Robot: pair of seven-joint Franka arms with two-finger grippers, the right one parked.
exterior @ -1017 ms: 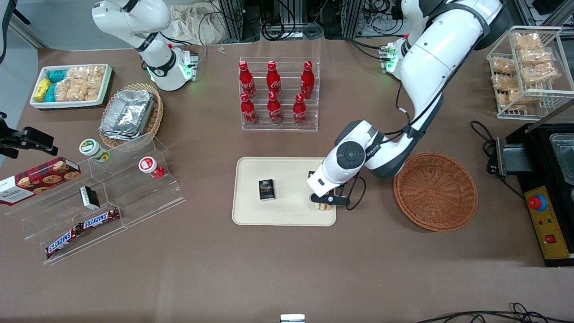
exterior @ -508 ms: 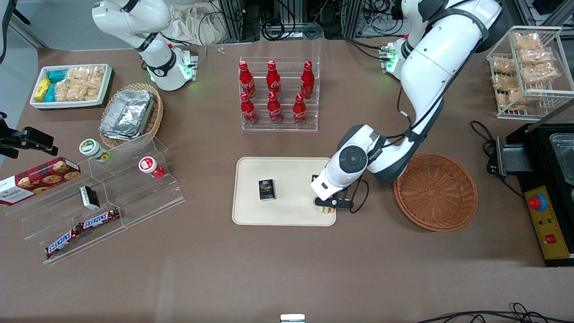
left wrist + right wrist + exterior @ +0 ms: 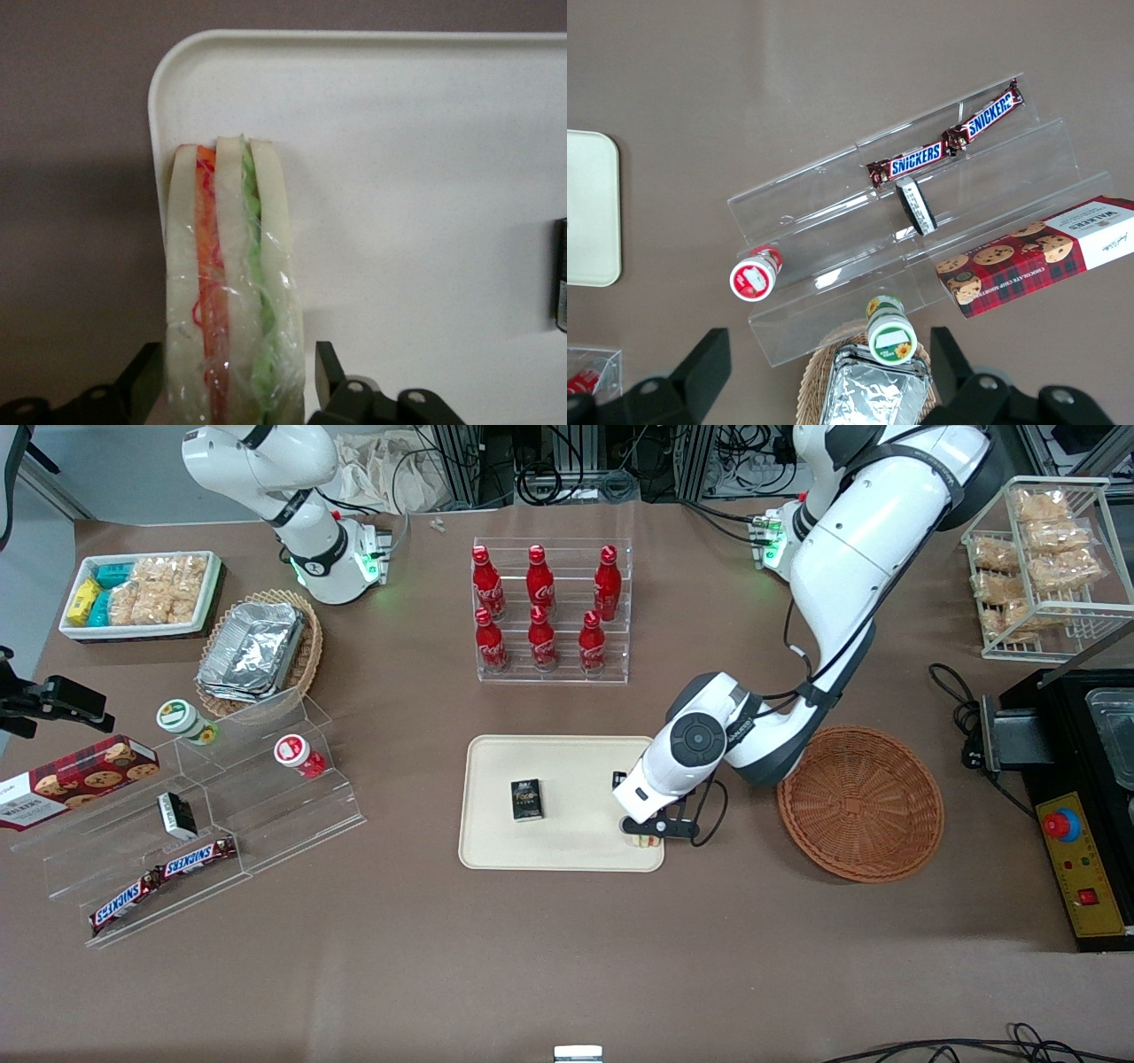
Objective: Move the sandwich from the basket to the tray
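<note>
One sandwich [image 3: 232, 283], wrapped in clear film, stood on its edge at a corner of the tray [image 3: 425, 133], beside the rim toward the working arm's end, with three pale bread slices, one orange-red layer and one green layer showing. The tool [image 3: 232, 390] sat low over it, its two fingers [image 3: 146, 376] spread just wide of the sandwich, one on either flank, a slight gap showing at each side. In the front view the tool [image 3: 654, 831] hung over the tray's [image 3: 496, 850] near corner. One small dark box [image 3: 526, 798] lay flat on the tray, well apart from the sandwich. One reddish-brown basket [image 3: 859, 803] sat on the surface [image 3: 567, 957] just beside the tray, nothing in it. Farther from the camera, a clear rack held six red bottles [image 3: 542, 609], three to a row.
</note>
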